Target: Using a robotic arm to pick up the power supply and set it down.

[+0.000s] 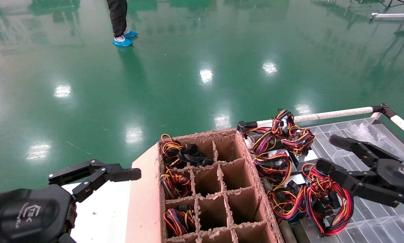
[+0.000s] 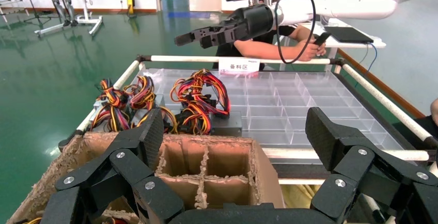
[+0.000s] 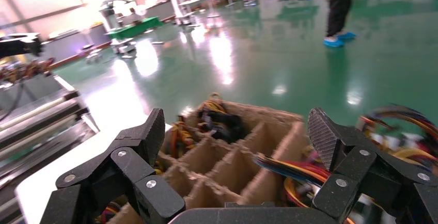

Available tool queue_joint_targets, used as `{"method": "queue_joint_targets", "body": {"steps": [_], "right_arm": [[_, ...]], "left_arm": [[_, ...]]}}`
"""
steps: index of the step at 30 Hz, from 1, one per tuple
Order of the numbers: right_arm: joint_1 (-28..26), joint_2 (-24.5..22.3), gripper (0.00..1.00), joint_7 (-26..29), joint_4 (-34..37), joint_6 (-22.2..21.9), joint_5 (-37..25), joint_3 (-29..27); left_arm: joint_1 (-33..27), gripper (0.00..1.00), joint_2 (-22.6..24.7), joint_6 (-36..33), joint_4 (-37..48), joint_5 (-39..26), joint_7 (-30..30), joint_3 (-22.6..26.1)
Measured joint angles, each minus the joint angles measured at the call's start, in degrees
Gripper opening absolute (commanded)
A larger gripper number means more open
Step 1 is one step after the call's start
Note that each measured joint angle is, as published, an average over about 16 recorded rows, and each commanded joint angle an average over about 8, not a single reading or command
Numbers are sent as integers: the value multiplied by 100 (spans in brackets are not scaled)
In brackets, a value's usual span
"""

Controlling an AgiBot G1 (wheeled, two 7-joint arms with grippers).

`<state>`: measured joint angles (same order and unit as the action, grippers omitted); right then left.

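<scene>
floor (image 1: pixel 188 50): glossy green, light glare | person (image 1: pixel 118 20) standing, blue shoe covers

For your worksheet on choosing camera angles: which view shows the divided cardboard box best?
The head view: it looks down into the cardboard box, showing its grid of cells, some holding wire bundles. The left wrist view shows one end and a few cells behind the left hand. The right wrist view is blurred and partly blocked.
</scene>
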<state>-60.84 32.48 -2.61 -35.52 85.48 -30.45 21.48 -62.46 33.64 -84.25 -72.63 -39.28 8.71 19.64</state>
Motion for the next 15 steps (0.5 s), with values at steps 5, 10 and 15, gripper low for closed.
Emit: {"method": "queue_joint_targets", "body": {"steps": [5,10,15], "right_arm": [[-9,33,100,172,-489,3,-147,-70],[-19,65,100,344,-979,5,-294,-141],[-28,98,100,516,-1469,8,-441,-211]], "left_arm": [[0,100,0,0,0,0,0,0],[0,100,0,0,0,1,0,1],[0,100,0,0,0,1,-1,1]]}}
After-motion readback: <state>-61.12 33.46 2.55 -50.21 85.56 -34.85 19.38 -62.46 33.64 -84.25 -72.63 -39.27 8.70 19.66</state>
